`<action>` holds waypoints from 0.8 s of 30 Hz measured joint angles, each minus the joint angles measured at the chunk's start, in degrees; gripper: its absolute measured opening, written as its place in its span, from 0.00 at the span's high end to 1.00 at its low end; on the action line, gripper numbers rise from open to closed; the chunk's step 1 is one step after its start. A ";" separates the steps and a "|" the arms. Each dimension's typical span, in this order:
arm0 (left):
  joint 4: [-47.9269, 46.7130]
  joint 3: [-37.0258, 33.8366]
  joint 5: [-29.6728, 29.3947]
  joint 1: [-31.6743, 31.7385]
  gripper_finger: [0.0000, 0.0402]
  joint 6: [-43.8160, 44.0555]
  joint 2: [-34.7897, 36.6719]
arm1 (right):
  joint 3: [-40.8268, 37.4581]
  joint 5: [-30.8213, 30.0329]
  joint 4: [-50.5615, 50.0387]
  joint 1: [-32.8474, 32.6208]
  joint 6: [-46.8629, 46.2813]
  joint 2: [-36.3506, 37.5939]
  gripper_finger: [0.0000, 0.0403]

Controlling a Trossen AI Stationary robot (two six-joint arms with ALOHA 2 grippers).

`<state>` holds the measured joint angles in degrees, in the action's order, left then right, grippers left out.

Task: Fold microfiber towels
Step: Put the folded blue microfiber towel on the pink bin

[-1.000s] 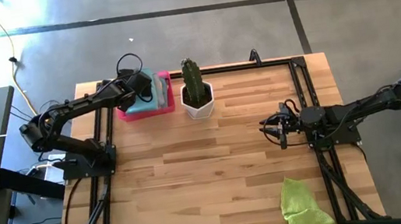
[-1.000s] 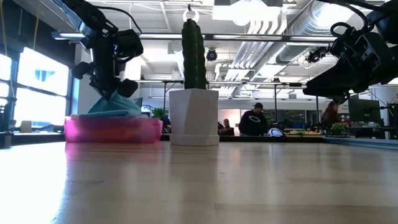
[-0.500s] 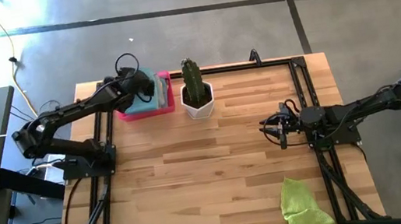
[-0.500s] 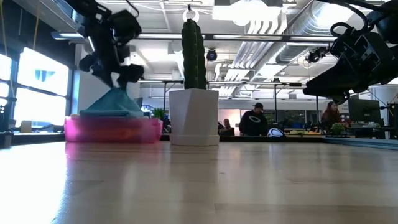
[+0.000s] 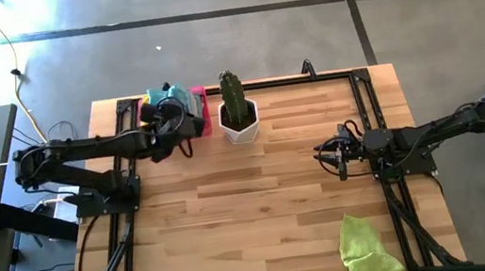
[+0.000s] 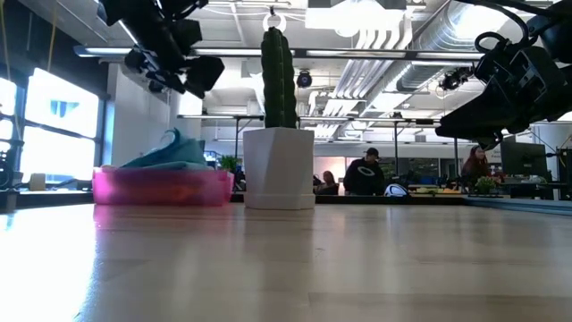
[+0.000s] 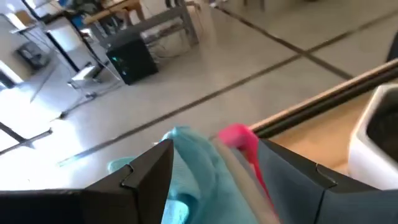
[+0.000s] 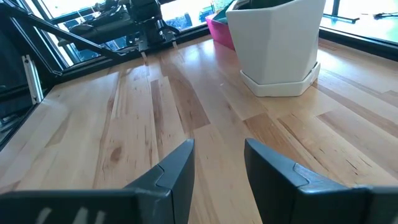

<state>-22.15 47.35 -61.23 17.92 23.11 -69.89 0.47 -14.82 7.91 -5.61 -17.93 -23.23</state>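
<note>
A light blue microfiber towel [image 6: 165, 154] lies heaped in the pink tray [image 6: 161, 188] at the table's far left, and shows in the left wrist view as the same towel [image 7: 199, 177]. My left gripper [image 6: 183, 76] hangs open above the tray and clear of the towel, its fingers either side of the towel only in the wrist view [image 7: 214, 149]. A lime green towel [image 5: 365, 247] lies crumpled at the near right edge. My right gripper [image 5: 333, 156] waits open over the table's right half, with nothing between its fingers [image 8: 217, 162].
A cactus in a white pot [image 5: 237, 112] stands just right of the tray [image 5: 197, 94]. A dark frame [image 5: 367, 108] runs along the table's far and side edges. Bare wood lies between the two arms. People sit in the room beyond the table.
My left gripper has opened and let go of the light blue towel, then risen and moved toward the cactus. The towel's peak, pulled up a second ago, still stands above the tray's rim.
</note>
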 joint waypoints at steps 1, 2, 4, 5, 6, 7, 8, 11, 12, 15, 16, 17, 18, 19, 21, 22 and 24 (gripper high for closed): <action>-0.72 0.00 -0.17 -0.16 0.44 0.05 -0.01 | 0.00 -0.01 -0.01 0.00 -0.01 0.00 0.67; -1.18 0.00 1.24 -0.27 0.44 0.31 -0.23 | 0.00 -0.01 0.00 0.00 0.00 0.00 0.67; -0.93 0.00 6.88 -0.33 0.44 1.09 -0.95 | 0.00 0.00 -0.01 0.00 -0.01 -0.01 0.67; -0.60 0.00 9.60 -0.08 0.44 1.27 -1.29 | 0.00 -0.01 -0.01 0.00 -0.01 0.01 0.67; 0.07 0.00 11.25 0.34 0.44 1.24 -1.77 | 0.00 -0.01 -0.01 0.00 -0.01 -0.01 0.67; 0.36 0.00 12.32 0.86 0.44 1.18 -2.29 | 0.00 0.00 -0.01 0.00 -0.01 0.00 0.67; 0.26 0.00 13.12 1.58 0.44 1.28 -2.86 | 0.00 -0.01 -0.01 0.00 0.00 0.01 0.67; 0.13 0.00 15.14 5.15 0.44 1.31 -5.43 | 0.00 0.00 -0.01 0.00 -0.01 -0.01 0.67; 0.11 0.00 16.22 6.65 0.44 1.29 -6.38 | 0.00 0.01 -0.01 0.00 -0.01 -0.01 0.67; -0.02 0.00 21.14 11.67 0.44 1.30 -9.10 | 0.00 0.00 -0.01 0.00 -0.01 -0.01 0.67; 0.03 0.00 22.81 13.26 0.44 1.28 -10.02 | 0.00 -0.01 -0.01 0.00 -0.01 -0.01 0.67; 0.04 0.00 24.64 14.74 0.44 1.22 -10.77 | 0.00 0.00 -0.01 0.00 -0.01 0.00 0.67; 0.04 0.00 26.15 16.08 0.44 1.14 -11.28 | 0.00 -0.01 -0.01 0.00 -0.01 -0.01 0.67; 0.07 0.00 27.24 17.41 0.44 1.00 -11.62 | 0.00 -0.01 -0.01 0.00 0.00 -0.01 0.67; -0.08 0.00 28.08 19.51 0.44 0.72 -12.27 | 0.00 0.00 -0.01 0.00 -0.01 0.01 0.67; -0.75 0.00 27.89 20.47 0.44 0.68 -12.47 | 0.00 -0.01 -0.01 0.00 0.00 -0.01 0.67; -1.98 0.00 25.28 22.10 0.45 0.69 -12.52 | 0.00 0.00 -0.01 0.00 0.00 0.00 0.67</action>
<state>-24.13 47.35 -35.94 40.02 23.81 -82.41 0.47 -14.82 7.90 -5.61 -17.92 -23.23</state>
